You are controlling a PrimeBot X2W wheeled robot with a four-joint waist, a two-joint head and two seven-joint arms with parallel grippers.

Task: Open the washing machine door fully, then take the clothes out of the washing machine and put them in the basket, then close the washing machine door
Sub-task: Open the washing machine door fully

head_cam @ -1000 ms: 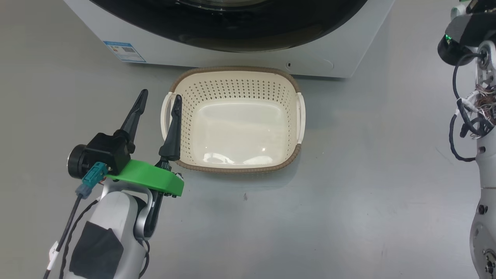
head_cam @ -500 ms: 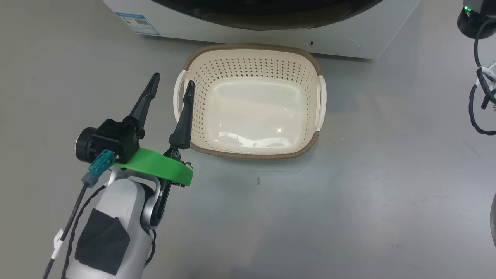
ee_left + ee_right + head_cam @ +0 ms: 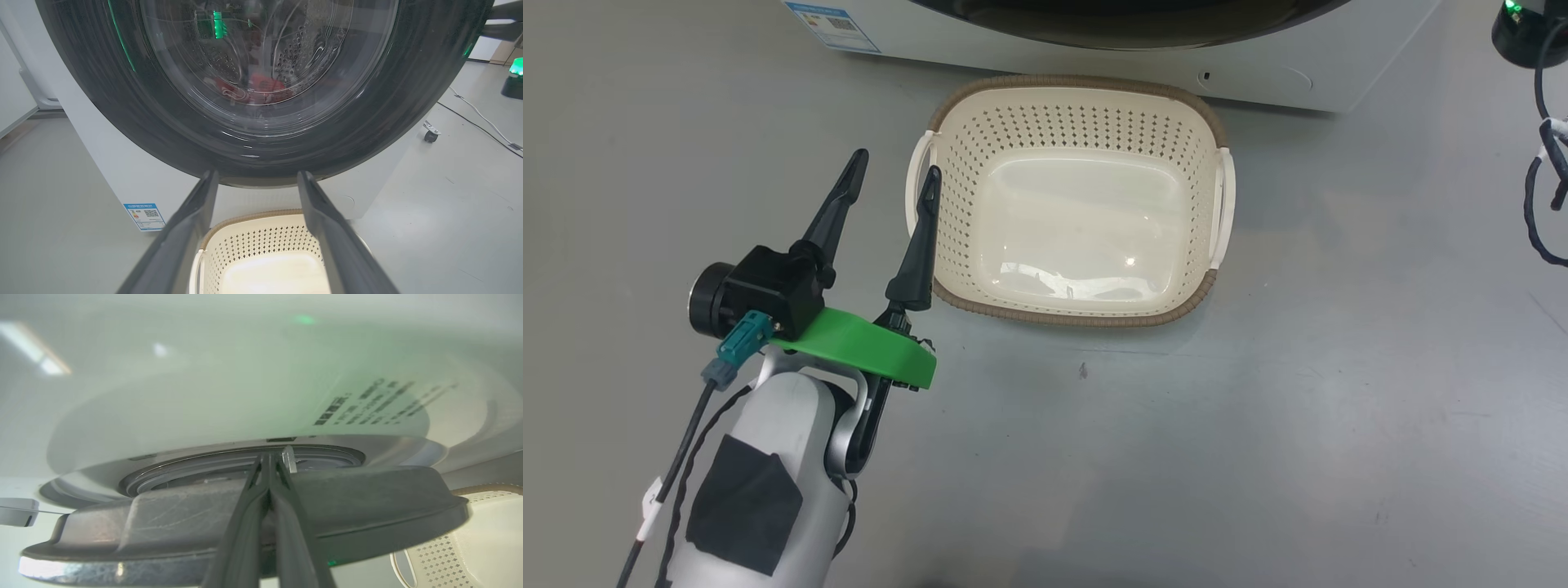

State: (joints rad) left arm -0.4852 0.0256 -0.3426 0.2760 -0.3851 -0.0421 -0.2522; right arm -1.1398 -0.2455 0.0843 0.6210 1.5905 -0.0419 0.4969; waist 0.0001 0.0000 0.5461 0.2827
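Left wrist view: the clothes (image 3: 253, 90) lie in the drum (image 3: 302, 53) behind the washing machine door (image 3: 102, 102), with the empty basket (image 3: 1078, 82) below to catch them. Right gripper (image 3: 271, 457), fingers pressed together, meets the door's edge, seemingly to pry it open; left gripper (image 3: 896, 163) hangs spread by the basket.

The head camera gives me bright, even overhead light: the basket (image 3: 1078, 82) throws only a soft shadow on the grey floor (image 3: 1258, 425), and small glare spots sit on its glossy bottom. In my left wrist view the washing machine door (image 3: 102, 106) mirrors green glints and pale streaks, and lines bow toward the edges. My right wrist view is hazy, washed out, faintly green; the white surface (image 3: 204, 375) and its print are out of focus.
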